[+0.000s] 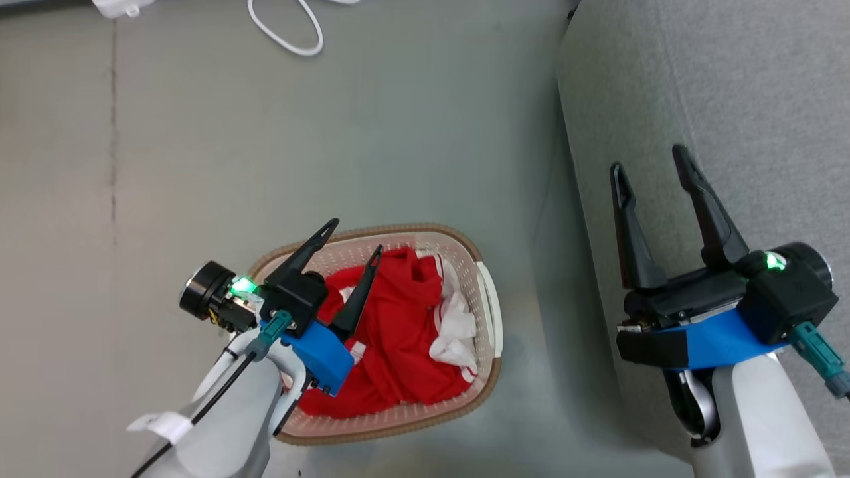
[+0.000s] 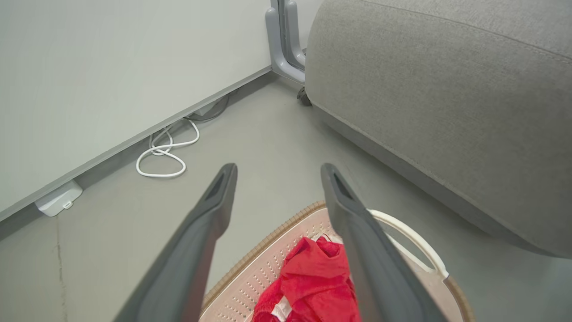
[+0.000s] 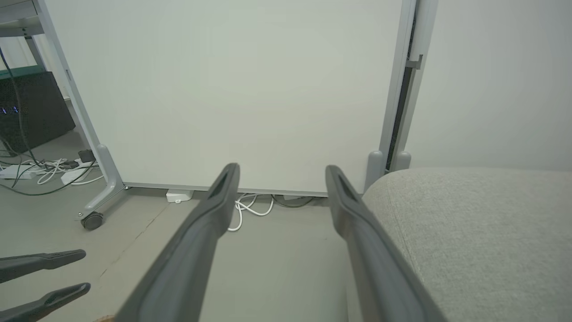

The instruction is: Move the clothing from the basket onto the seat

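Left gripper (image 1: 356,236) spread above basket (image 1: 398,230); right gripper (image 1: 648,158) spread by seat (image 1: 730,99); grey floor (image 1: 265,133), white cable (image 1: 292,41) near wall (image 2: 89,67).

Head view: high up, looking steeply down; basket (image 1: 425,231) at 6 o'clock, seat (image 1: 744,99) at 3. Left wrist: low, close over basket, angled toward wall (image 2: 89,67). Right wrist: level, facing wall. Seat shared by all.

The clothing (image 1: 398,345) is soft red cloth with a faint sheen, the basket (image 1: 483,292) smooth perforated cream plastic with a brown woven-look rim, the seat (image 1: 730,99) matt, coarse-woven grey fabric, and the floor (image 1: 265,146) smooth and matt.
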